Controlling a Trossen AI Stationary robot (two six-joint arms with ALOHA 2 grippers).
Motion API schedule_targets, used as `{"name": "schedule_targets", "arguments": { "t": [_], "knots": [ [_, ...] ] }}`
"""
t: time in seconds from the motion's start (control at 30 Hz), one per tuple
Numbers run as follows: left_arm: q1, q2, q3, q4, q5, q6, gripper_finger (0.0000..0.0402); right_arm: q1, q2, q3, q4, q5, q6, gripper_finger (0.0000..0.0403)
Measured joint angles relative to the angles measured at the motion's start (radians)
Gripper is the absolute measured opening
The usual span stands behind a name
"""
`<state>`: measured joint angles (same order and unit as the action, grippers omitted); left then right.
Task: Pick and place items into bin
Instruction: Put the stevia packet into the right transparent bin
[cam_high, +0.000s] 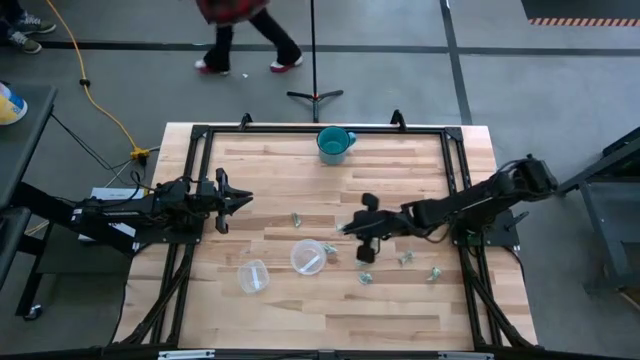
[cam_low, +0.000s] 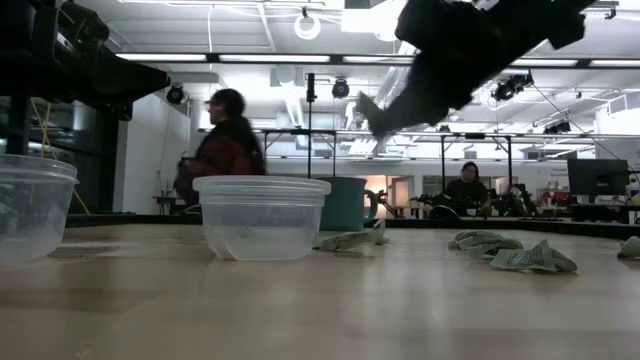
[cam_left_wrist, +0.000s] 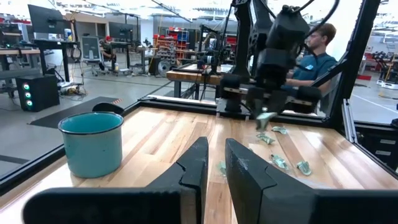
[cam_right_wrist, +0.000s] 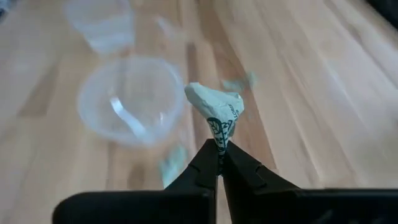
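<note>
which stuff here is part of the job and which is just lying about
Job: the wrapped piece pinched in the right gripper, loose pieces on the table, the clear bin nearby.
Lying about: teal cup, second clear tub, idle left gripper.

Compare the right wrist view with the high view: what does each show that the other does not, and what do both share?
Only the right wrist view shows the right gripper with its fingers shut on a crumpled pale green wrapped item, lifted off the table.

Only the high view shows the waiting left gripper at the table's left side, the teal cup near the far edge, loose items near the right arm, and a person's legs beyond the table.

Both show the two clear plastic containers and the wooden table.
</note>
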<state>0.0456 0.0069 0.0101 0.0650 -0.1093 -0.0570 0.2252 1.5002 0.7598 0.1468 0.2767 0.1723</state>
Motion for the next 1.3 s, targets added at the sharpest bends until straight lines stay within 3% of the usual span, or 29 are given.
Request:
{"name": "schedule_targets", "arguments": {
  "t": [0.2,0.33,0.67,0.9,1.03,1.2,1.3],
  "knots": [
    [0.000,0.000,0.000,0.000,0.000,0.000,0.0092,0.003,0.138,0.028,0.247,-0.025,-0.060,0.0004],
    [0.000,0.000,0.000,0.000,0.000,0.000,0.0092,0.001,0.235,0.112,0.283,-0.047,-0.069,0.0003],
    [0.000,0.000,0.000,0.000,0.000,0.000,0.0092,-0.019,0.404,0.371,0.034,-0.150,-0.104,0.0006],
    [0.000,0.000,0.000,0.000,0.000,0.000,0.0092,-0.021,0.411,0.399,-0.012,-0.242,-0.111,0.0012],
    [0.000,0.000,0.000,0.000,0.000,0.000,0.0092,-0.021,0.409,0.399,-0.030,-0.240,-0.110,0.0048],
    [0.000,0.000,0.000,-0.001,0.000,0.000,0.0092,-0.025,0.409,0.399,-0.061,-0.191,-0.080,0.0121],
    [0.000,0.000,0.000,-0.001,0.000,0.000,0.0092,-0.034,0.389,0.399,-0.107,-0.073,0.026,0.0156]
  ]
}}
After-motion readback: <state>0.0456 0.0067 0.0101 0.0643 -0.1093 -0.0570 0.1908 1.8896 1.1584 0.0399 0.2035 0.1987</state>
